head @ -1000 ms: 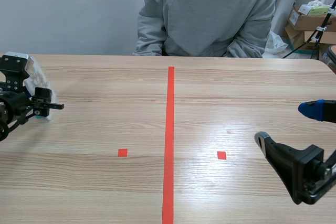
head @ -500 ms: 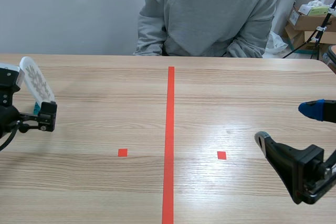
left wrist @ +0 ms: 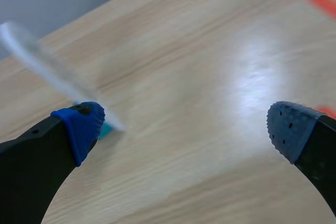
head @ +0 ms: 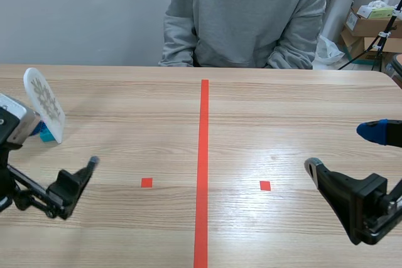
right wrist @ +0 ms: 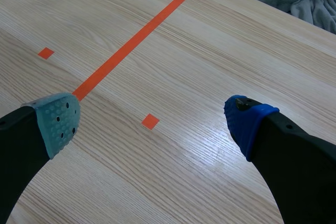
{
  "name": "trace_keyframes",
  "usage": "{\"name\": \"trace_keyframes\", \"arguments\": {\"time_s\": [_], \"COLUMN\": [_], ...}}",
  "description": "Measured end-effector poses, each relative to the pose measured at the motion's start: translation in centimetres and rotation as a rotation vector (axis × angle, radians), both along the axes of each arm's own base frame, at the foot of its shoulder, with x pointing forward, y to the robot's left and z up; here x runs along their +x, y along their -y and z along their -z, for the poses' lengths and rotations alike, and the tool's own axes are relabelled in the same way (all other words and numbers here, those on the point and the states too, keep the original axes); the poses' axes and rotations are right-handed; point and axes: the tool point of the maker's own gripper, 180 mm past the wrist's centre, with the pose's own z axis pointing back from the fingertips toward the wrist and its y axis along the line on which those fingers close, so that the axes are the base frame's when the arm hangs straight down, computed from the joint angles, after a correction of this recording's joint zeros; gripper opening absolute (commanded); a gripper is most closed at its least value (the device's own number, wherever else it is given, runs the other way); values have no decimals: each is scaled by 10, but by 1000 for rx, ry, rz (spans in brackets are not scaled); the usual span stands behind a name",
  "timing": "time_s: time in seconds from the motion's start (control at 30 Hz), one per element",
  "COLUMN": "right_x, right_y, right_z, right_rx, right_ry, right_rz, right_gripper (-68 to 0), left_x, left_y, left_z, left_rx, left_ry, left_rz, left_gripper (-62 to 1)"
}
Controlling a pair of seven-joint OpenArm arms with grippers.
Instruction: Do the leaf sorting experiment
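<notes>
In the scene view, a white leaf-print disc (head: 44, 101) stands upright on a teal stand (head: 45, 135) at the worktop's (head: 282, 111) far left edge. The left end effector (head: 75, 183) hangs low, nearer the robot and apart from the disc; I cannot tell its spread from here. The right end effector (head: 344, 150) is spread wide and empty. The light wood-grain worktop has an orange-red tape line (head: 202, 167) down its middle. Across it sits a person (head: 245, 17) in a grey sweatshirt, in front of a pale wall (head: 81, 10). Cardboard boxes (head: 370, 26) are stacked at the far right.

The left wrist view shows the fingers wide apart, holding nothing. The blurred disc is ahead, its stand just beside one pad (left wrist: 84, 124).

The right wrist view shows wide, empty fingers over bare wood and tape marks.

No loose leaves or sorting places show, so the sorting itself looks barely begun.
</notes>
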Motion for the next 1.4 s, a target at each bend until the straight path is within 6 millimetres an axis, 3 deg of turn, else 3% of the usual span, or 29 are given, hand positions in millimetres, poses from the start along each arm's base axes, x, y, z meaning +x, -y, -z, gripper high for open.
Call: {"name": "trace_keyframes", "arguments": {"time_s": [0.2,0.33,0.5,1.4], "right_x": [0,0,-1,-1], "right_y": [0,-1,-1,-1], "right_z": [0,0,0,0], "right_rx": [0,1,2,2], "right_ry": [0,-1,-2,-2], "right_rz": [0,-4,-7,-7], "right_gripper": [-115,-115,-115,-115], "left_x": [-44,-60,-68,-67], "left_y": [50,69,71,65], "left_z": [-23,-47,-66,-58], "left_rx": [-93,-150,-183,-159], "left_ry": [-93,-116,-132,-164], "left_rz": [160,211,205,186], "left_gripper": [14,14,14,14]}}
